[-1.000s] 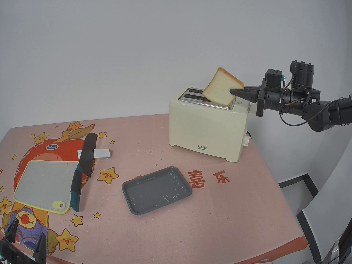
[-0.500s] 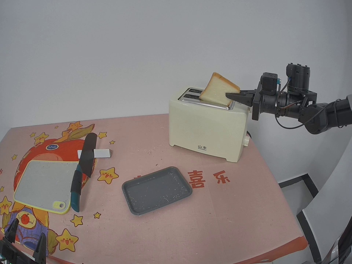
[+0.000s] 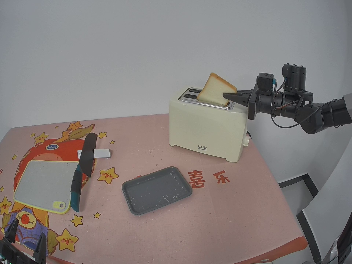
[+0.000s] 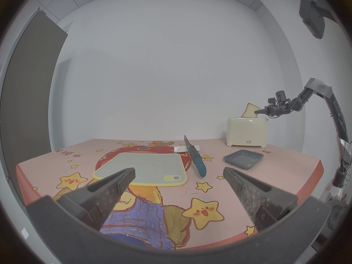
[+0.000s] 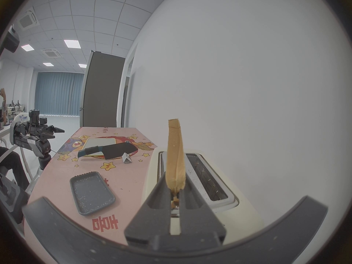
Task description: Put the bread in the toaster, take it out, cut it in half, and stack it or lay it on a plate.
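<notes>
A slice of bread (image 3: 214,89) is held tilted over the cream toaster (image 3: 207,126), its lower corner dipping into the near slot. My right gripper (image 3: 230,95) is shut on the slice's edge, coming in from the right. In the right wrist view the bread (image 5: 175,160) stands edge-on between the fingers (image 5: 157,202), above the toaster's slots (image 5: 205,178). My left gripper (image 4: 179,187) is open and holds nothing, low at the table's front left corner, and its fingertips (image 3: 40,247) show in the head view too.
A grey tray-like plate (image 3: 157,190) lies in front of the toaster. At the left are a grey cutting board (image 3: 43,186) and a knife (image 3: 82,168) with a teal handle just beside its right edge. A small white block (image 3: 96,153) lies under the knife's blade.
My right gripper has carried the bread leftward and down, so the slice sits lower over the toaster's slot. The left arm has not moved.
</notes>
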Controlling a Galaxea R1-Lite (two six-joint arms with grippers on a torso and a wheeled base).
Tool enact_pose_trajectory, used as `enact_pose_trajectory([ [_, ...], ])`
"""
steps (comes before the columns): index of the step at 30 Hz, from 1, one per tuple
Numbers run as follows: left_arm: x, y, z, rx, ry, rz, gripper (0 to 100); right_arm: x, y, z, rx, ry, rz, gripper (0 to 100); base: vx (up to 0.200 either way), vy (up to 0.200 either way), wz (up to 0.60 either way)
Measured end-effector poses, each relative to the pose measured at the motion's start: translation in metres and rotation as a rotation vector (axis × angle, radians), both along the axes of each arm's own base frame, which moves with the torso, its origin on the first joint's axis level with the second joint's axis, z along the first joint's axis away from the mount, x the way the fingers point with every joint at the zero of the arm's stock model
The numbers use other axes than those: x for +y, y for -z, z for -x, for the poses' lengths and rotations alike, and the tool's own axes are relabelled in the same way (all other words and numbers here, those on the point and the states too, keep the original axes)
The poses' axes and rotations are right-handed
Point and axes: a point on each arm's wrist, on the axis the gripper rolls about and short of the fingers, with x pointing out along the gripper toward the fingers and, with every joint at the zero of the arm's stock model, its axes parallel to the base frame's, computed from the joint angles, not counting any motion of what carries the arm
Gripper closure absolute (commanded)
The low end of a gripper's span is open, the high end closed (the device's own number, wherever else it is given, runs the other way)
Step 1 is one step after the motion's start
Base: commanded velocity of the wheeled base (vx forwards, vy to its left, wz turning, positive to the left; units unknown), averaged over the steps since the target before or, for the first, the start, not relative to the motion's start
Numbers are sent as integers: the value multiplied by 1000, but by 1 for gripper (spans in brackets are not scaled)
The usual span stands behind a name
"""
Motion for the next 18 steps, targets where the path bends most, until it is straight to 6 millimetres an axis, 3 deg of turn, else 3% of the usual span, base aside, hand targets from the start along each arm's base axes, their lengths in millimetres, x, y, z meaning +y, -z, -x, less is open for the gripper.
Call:
enact_pose_trajectory([
  [18,0,0,0,0,0,0,0,7,-1,-11,73,23,-58,100,0,0,0],
])
